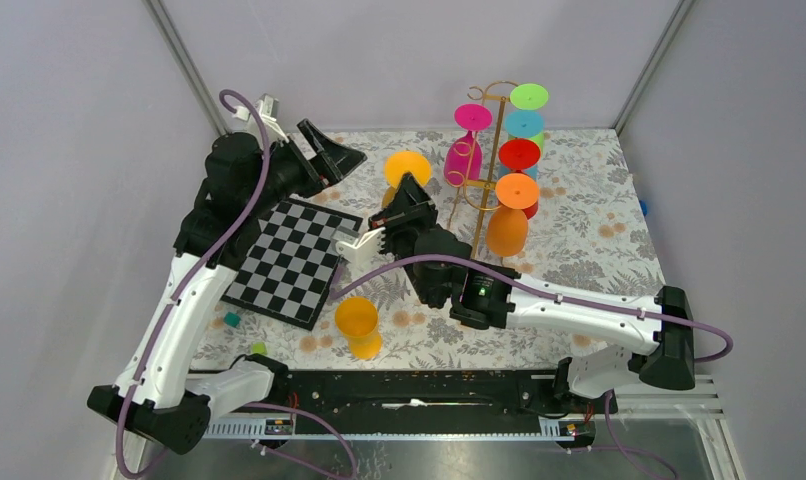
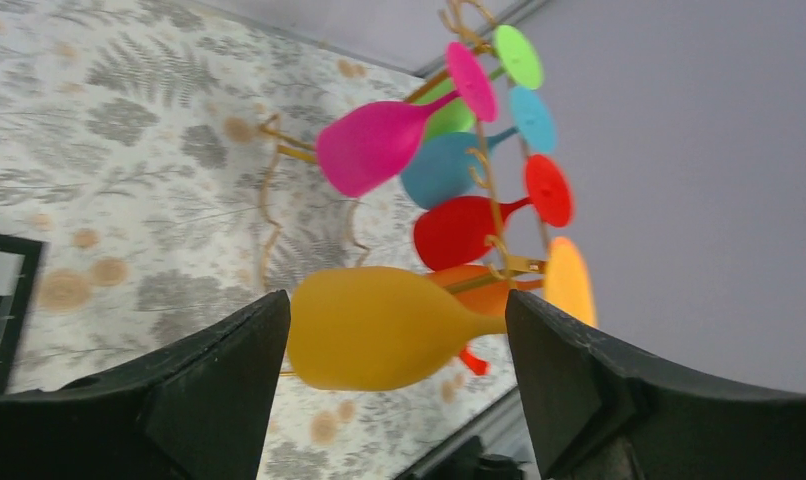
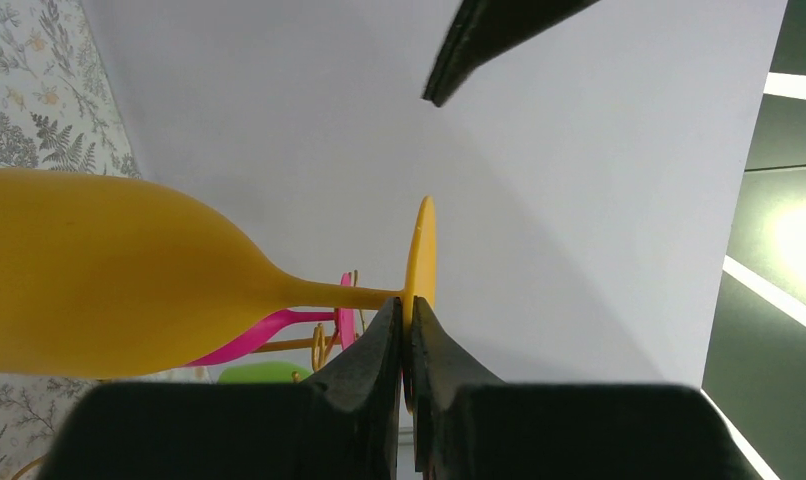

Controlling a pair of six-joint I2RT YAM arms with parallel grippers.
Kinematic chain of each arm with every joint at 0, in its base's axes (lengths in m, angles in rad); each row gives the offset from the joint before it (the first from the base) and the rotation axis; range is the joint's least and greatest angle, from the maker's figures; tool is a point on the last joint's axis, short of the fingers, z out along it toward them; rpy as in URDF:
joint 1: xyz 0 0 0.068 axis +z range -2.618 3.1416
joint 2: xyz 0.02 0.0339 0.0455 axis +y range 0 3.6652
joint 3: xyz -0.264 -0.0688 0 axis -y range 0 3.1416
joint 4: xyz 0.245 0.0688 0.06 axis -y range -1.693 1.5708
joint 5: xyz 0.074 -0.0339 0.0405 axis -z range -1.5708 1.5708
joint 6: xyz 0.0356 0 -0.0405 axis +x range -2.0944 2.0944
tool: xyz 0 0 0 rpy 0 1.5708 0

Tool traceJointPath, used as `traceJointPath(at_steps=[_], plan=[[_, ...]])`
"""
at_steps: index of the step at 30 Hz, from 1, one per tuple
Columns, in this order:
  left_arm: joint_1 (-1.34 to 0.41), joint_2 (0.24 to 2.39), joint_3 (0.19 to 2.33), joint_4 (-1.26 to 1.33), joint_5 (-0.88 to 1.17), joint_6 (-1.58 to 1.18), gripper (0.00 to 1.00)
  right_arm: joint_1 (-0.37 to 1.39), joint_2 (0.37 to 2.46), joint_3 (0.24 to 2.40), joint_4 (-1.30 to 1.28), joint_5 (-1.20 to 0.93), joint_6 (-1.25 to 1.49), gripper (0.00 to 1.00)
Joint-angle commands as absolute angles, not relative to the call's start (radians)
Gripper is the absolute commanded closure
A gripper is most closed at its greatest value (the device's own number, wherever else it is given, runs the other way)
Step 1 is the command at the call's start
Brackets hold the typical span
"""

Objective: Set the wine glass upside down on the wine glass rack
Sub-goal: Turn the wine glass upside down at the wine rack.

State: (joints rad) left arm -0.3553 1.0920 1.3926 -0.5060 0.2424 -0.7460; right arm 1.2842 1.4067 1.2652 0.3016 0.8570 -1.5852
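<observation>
Grey walls close in a table [image 1: 599, 250] spread with a fern-print cloth, where the job of hanging one more glass is underway but not finished. The yellow wine glass [image 1: 407, 168] is off the cloth and in the air, just left of the gold wine glass rack [image 1: 482, 175], which stands toward the far right of the table. Five coloured glasses [image 1: 519, 155] hang from the rack's hooks, feet up. The right gripper [image 3: 404, 310] has its jaws pinched tight on the rim of the glass's flat foot. From the overhead camera the foot faces upward, so the glass appears roughly inverted (the bowl is hidden behind the gripper there). It is not touching the rack, and no part of its stem sits in a hook. What is left, by the look of it, is to carry the glass across to a free hook, slide the stem in and let go. The left gripper [image 1: 331, 150] is at the far left with its jaws spread wide and holding nothing. Its own camera frames the yellow bowl between the two fingers, but whether they touch it cannot be told. A checkerboard [image 1: 291, 262] lies at the near left, and an orange glass [image 1: 358, 325] stands on the cloth near the arms' bases.
</observation>
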Motion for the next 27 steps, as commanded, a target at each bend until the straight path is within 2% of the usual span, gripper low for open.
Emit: traceJointPath(at_steps=[1, 10, 23, 27], plan=[[-0.335, 1.078, 1.404, -0.329, 0.423, -0.899, 0.20, 1.295, 1.367, 1.260, 0.372, 0.904, -1.624, 1.00], [-0.331, 1.150, 1.370, -0.140, 0.685, -1.049, 0.40, 1.295, 1.363, 1.258, 0.377, 0.900, -1.623, 1.00], [-0.336, 1.197, 1.337, -0.118, 0.747, -1.094, 0.54, 1.296, 1.364, 1.258, 0.382, 0.909, -1.617, 1.00], [-0.344, 1.208, 1.334, -0.118, 0.758, -1.095, 0.62, 1.295, 1.365, 1.260, 0.379, 0.908, -1.613, 1.00]])
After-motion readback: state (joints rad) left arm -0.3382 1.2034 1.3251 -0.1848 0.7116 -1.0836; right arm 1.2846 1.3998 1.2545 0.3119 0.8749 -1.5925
